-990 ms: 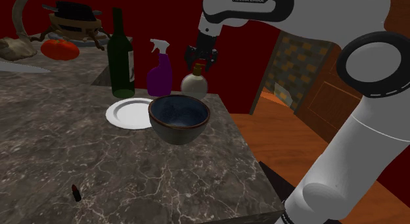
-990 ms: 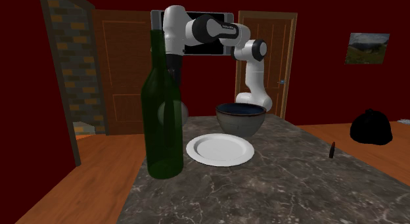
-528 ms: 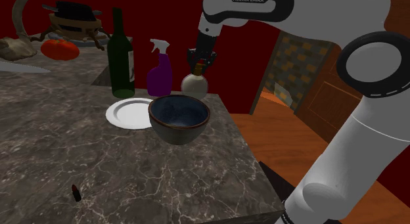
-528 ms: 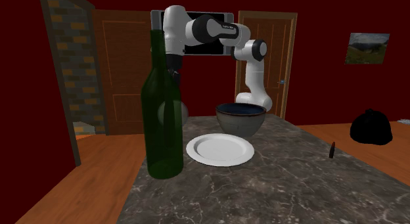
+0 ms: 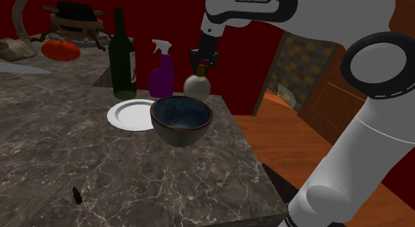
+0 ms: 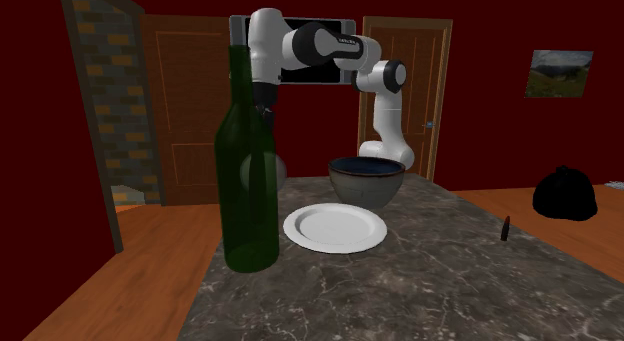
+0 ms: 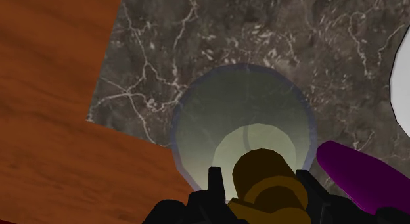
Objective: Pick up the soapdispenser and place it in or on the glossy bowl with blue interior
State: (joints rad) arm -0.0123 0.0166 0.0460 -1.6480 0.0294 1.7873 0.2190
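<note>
Largely cut off in the wrist view, the jaws are closed on the soap dispenser's cap, clasping it.

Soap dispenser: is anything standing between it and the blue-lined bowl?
Nothing visible. In the shoulder view the bowl sits just in front of the soap dispenser; the purple spray bottle stands aside, at that view's left.

Green bottle (image 6: 250, 189) hides most of the soapdispenser (image 6: 281, 172).
</note>
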